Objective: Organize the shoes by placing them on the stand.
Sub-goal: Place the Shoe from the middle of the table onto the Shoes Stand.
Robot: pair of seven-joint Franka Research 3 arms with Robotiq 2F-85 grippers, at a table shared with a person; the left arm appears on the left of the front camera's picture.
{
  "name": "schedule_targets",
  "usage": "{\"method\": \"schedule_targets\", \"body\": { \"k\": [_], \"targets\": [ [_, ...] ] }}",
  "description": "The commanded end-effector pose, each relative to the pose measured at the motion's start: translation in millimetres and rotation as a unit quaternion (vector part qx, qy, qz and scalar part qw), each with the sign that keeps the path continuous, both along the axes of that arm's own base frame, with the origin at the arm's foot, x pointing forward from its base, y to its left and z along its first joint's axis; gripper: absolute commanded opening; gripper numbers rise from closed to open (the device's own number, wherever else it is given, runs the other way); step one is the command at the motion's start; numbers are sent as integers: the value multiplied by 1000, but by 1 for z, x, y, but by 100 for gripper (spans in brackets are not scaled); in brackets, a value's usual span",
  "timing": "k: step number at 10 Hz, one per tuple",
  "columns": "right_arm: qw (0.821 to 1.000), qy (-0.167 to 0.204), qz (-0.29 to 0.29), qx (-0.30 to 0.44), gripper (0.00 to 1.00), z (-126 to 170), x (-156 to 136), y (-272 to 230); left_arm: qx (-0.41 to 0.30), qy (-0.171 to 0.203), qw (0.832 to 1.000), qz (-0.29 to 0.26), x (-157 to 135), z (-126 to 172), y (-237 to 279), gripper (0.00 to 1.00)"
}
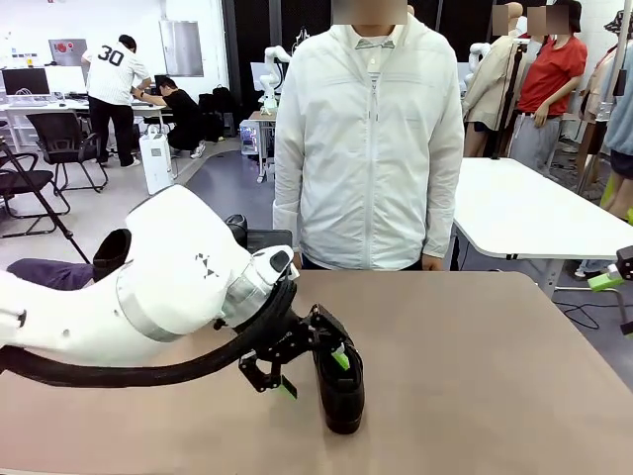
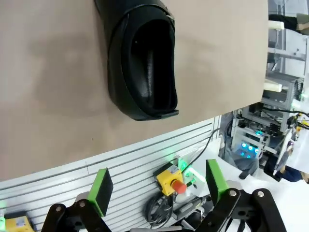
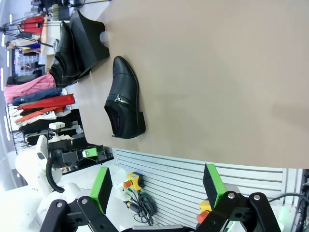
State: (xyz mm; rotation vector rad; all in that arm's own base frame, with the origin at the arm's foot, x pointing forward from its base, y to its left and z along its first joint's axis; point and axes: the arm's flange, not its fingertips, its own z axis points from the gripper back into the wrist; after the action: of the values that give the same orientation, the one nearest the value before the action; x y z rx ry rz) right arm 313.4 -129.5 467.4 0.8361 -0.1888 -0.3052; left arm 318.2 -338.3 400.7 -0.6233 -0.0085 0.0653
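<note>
At the left, the white arm reaches across the light brown tabletop (image 1: 475, 346), its black, green-padded left pincer (image 1: 309, 368) spread open just beside a black glossy leather dress shoe (image 1: 339, 391) near the front edge. The right pincer (image 3: 157, 186) is open too, apart from that shoe. A matte-black sloped stand (image 3: 89, 41) holds another shoe (image 3: 63, 58).

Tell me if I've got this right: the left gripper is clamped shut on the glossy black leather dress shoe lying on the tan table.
Not quite. The left gripper is open and holds nothing; the left wrist view shows its green pads spread wide, with the glossy black leather dress shoe lying free ahead of them on the tan table.
</note>
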Motion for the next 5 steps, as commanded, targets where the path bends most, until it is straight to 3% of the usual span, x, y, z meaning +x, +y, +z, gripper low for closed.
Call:
{"method": "schedule_targets", "body": {
  "k": [1, 3, 4, 5],
  "targets": [
    [1000, -5, 9, -4, 100, 2, 1, -4, 9, 3, 1000, 7, -17, 1, 19, 100],
    [1000, -5, 9, -4, 100, 2, 1, -4, 1, 2, 1000, 1, -3, -1, 4, 100],
    [1000, -5, 9, -4, 100, 2, 1, -4, 106, -3, 992, -64, 8, 7, -20, 100],
    [1000, -5, 9, -4, 100, 2, 1, -4, 151, 1, 983, -106, 30, 13, -38, 100]
  ]
}}
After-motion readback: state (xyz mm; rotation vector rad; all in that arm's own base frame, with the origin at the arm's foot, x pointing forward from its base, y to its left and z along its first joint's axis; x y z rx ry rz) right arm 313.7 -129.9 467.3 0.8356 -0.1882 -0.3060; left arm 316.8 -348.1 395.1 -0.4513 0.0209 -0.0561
